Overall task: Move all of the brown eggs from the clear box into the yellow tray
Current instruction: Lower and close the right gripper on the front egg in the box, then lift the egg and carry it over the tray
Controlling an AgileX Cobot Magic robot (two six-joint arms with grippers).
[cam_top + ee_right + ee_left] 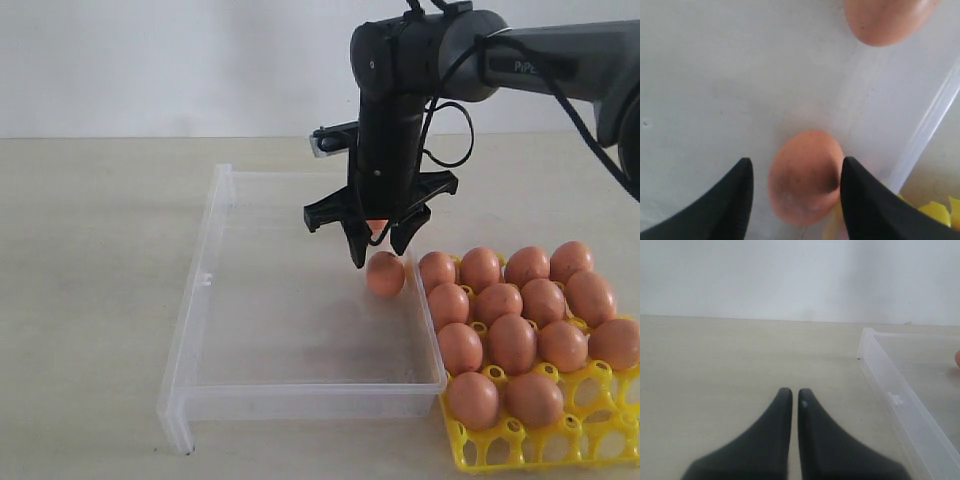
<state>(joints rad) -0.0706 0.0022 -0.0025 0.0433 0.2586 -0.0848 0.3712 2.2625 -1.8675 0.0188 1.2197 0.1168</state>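
Centring counts: right gripper (379, 252) hangs spread, empty, over a brown egg (385, 273) in the clear box (300, 398); straddle evenly, squeeze gently.

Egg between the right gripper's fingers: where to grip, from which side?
Grip the egg across its narrow middle, from straight above. It lies on its side on the box floor, long axis running between the open fingers of the right gripper, and the box wall beside the tray likely blocks a sideways approach.
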